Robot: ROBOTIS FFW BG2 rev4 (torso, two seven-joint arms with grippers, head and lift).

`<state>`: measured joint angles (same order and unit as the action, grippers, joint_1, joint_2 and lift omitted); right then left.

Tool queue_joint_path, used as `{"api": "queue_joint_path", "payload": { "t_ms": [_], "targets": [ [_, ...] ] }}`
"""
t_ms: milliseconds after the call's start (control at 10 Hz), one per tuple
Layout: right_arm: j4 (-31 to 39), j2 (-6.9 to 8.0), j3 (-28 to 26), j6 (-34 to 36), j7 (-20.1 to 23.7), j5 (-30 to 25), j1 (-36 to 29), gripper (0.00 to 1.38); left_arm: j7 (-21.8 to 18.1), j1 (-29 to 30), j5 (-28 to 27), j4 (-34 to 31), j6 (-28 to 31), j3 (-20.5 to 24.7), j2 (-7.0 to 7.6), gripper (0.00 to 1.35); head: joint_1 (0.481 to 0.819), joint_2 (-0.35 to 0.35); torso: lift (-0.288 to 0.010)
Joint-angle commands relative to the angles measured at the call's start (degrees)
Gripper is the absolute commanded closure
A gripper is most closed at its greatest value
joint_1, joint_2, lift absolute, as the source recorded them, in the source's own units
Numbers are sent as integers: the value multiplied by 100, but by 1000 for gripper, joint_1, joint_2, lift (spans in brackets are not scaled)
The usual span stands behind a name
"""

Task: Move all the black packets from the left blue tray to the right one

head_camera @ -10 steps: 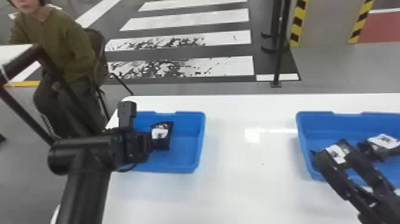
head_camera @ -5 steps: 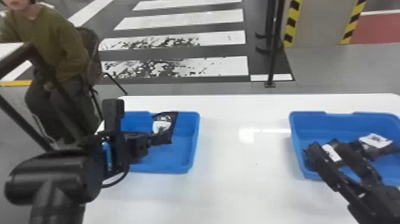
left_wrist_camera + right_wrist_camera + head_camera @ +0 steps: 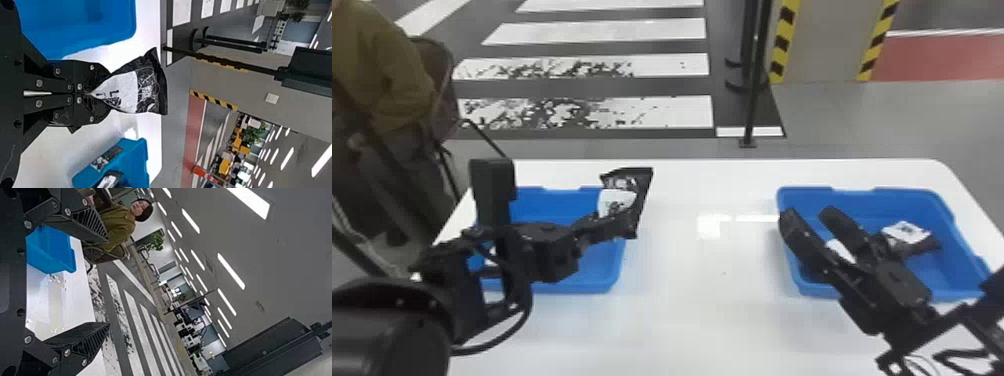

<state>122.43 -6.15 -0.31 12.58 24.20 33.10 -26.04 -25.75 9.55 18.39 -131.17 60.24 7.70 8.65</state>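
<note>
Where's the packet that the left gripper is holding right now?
In the head view, left of centre: the black packet is pinched in the left gripper, seen against the far right corner of the left blue tray.

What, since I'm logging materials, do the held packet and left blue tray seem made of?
The held packet looks like glossy plastic film, possibly foil-lined: it puckers toward its pinched end. The left blue tray looks like smooth moulded plastic: evenly coloured, with rounded corners.

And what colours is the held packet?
The packet is black and white, clearest in the left wrist view.
</note>
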Motion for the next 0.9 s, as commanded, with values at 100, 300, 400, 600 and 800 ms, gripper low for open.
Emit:
{"api": "queue_joint_path", "payload": {
  "t_ms": [100,300,400,600,800],
  "targets": [
    [-114,-26,133,654,120,72,566,291,-9,-41,252,-52,-6,-450,22,1208,695,34,-140],
    [-395,-167,545,795,173,278,1002,291,0,-168,492,-52,-20,-873,75,1208,695,21,-140],
    [-564,-176,579,809,181,266,1170,288,-9,-210,629,-52,-48,-1044,93,1208,695,17,-140],
    [-845,-220,579,795,181,289,1409,286,-18,-238,812,-38,-20,-1192,110,1208,695,-8,-140],
    [-859,-237,693,795,181,403,1508,302,-18,-252,846,-38,-6,-1215,110,1208,695,-36,-140]
  ]
}}
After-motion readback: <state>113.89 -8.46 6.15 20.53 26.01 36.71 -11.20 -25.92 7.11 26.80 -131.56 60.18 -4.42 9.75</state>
